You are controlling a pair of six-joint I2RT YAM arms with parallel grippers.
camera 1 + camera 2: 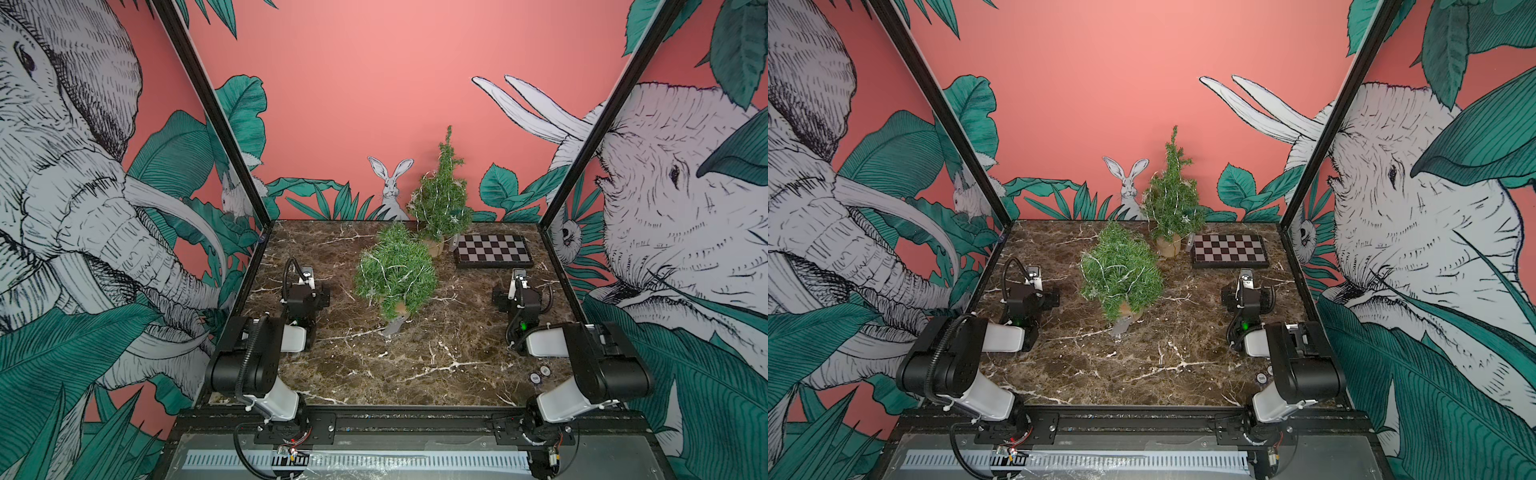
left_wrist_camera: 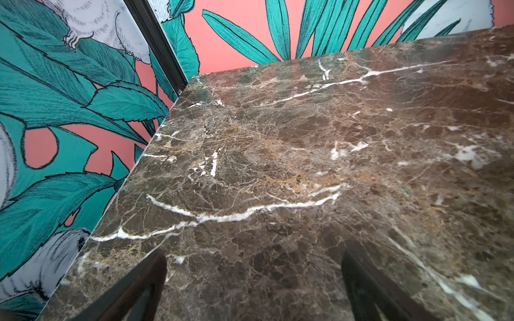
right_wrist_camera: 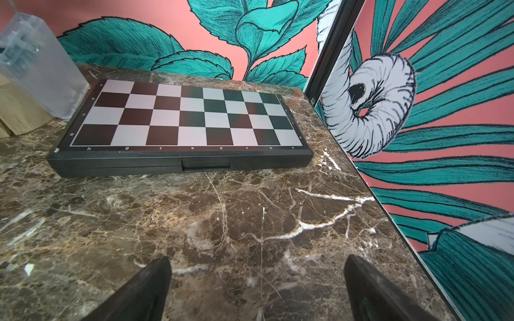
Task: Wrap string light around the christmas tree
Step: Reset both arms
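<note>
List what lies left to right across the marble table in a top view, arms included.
left arm → near christmas tree → far christmas tree → chessboard. Left out because they overlap their neighbours: the clear box and the right arm.

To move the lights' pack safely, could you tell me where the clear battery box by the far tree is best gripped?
Probably its free upper end, with the right end effector coming from above: the clear battery box stands tilted between the wooden pot and the chessboard, leaving little room lower down.
</note>
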